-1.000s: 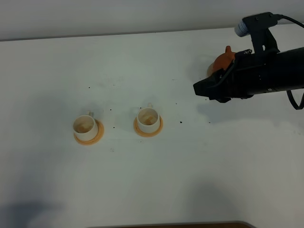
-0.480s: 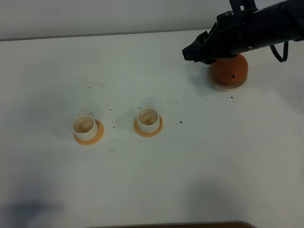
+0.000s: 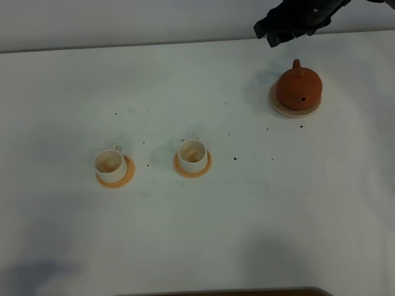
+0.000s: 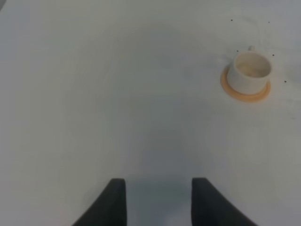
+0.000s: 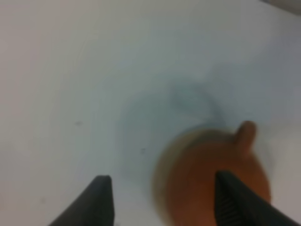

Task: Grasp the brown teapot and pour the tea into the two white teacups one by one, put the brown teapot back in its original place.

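Note:
The brown teapot (image 3: pixel 299 88) stands upright on its original place, a pale beige saucer (image 3: pixel 281 108), at the far right of the table. My right gripper (image 3: pixel 270 34) hangs open above the table's far edge, apart from the pot and holding nothing. In the right wrist view the blurred teapot (image 5: pixel 221 181) lies below the open gripper (image 5: pixel 162 181). The two white teacups (image 3: pixel 112 164) (image 3: pixel 192 153) sit on orange coasters at centre left. The left gripper (image 4: pixel 159 202) is open over bare table, with one teacup (image 4: pixel 251 70) well ahead of it.
Each cup rests on a small orange coaster (image 3: pixel 127 177) (image 3: pixel 206 167). Tiny dark specks dot the white table (image 3: pixel 247 216) between the cups and the pot. A dark strip runs along the near edge.
My right arm has pulled up and back toward the far edge, uncovering the teapot, which now stands free on its saucer. The cups have not moved.

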`<state>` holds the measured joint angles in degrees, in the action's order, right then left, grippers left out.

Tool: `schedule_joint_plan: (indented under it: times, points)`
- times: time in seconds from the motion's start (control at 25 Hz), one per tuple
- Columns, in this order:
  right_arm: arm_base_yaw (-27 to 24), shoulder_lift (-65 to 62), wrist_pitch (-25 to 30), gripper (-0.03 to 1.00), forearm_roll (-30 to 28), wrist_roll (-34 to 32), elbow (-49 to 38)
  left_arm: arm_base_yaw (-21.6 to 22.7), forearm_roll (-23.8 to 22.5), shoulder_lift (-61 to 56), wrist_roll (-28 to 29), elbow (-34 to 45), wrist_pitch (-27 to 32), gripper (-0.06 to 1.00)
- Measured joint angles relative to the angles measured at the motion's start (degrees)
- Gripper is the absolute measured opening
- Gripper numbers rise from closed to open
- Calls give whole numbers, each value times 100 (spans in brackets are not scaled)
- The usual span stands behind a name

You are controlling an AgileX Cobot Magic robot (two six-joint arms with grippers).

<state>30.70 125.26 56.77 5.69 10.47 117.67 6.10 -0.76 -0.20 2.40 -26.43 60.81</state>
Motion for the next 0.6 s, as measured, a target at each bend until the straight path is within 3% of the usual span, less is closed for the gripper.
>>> schedule_joint_plan:
  times: [0.28,0.6]
  points:
    - [0,1071,304,50,-440,-532,1266,0,0,0,5,0,0,37]
    - [0,1973,401,50,-1494,-1134,1861,0,0,0,5,0,0,37]
